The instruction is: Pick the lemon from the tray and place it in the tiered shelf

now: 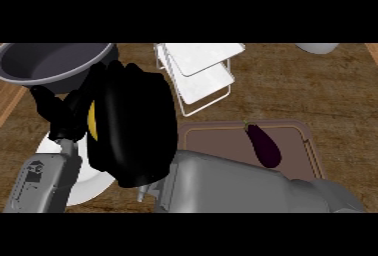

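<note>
Head view: left of the brown tray, the right hand curls round the yellow lemon, mostly hiding it. Left hand rests farther left, fingers relaxed.

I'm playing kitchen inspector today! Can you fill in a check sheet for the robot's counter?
Surface: brown wooden counter.
Job's things: lemon, only a yellow sliver showing, off the brown tray; white tiered shelf at the back.
Clutter: eggplant lying on the tray; grey pot back left; white plate front left; a white thing back right, cut off by the view's edge.
Hands: right hand reaches across, its fingers curled round the lemon and hiding most of it; left hand open and resting at the left.
Cables: nothing seen.
Surroundings: nothing seen beyond the counter.
</note>
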Action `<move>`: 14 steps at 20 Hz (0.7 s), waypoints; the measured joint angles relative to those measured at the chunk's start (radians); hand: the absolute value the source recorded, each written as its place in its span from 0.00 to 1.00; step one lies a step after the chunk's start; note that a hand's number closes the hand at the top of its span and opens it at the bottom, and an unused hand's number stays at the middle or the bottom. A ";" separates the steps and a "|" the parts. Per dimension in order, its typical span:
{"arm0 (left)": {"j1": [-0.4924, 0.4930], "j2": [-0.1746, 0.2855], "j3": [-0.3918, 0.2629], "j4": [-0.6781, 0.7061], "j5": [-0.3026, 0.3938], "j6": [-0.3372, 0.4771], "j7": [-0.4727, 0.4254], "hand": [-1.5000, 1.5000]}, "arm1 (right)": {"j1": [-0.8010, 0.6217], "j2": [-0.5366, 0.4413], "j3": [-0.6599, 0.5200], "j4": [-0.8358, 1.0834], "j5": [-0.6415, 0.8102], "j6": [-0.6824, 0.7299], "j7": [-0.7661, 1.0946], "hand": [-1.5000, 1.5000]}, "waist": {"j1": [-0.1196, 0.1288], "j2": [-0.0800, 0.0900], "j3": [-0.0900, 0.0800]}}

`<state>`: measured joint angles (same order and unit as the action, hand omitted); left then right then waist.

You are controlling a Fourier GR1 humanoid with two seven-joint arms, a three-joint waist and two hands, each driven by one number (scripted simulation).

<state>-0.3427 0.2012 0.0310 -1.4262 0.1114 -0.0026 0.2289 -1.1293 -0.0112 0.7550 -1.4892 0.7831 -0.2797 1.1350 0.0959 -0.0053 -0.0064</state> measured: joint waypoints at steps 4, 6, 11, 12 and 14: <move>0.002 -0.003 0.006 0.002 -0.004 0.009 -0.005 0.50 | -0.126 -0.001 -0.069 0.107 -0.036 0.004 0.025 1.00 | -0.014 0.002 0.001; 0.008 0.010 0.017 -0.001 0.002 0.001 -0.006 0.50 | -0.173 -0.001 -0.095 0.153 -0.047 0.006 0.036 1.00 | -0.023 0.002 0.002; 0.028 0.001 0.016 -0.021 -0.004 0.015 -0.009 0.50 | -0.232 0.000 -0.165 0.247 -0.077 -0.013 0.025 1.00 | -0.046 0.003 0.004; 0.038 0.004 0.020 -0.032 -0.001 0.014 -0.006 0.50 | -0.238 0.000 -0.176 0.262 -0.075 -0.020 0.022 1.00 | -0.048 0.003 0.004; 0.061 0.006 0.023 -0.047 -0.001 0.013 -0.014 0.50 | -0.226 0.001 -0.204 0.285 -0.067 -0.036 0.006 1.00 | -0.058 0.003 0.005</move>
<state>-0.2813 0.2075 0.0541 -1.4733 0.1102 0.0106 0.2149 -1.3557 -0.0102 0.5507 -1.2045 0.7164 -0.3157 1.1414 0.0381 -0.0025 -0.0019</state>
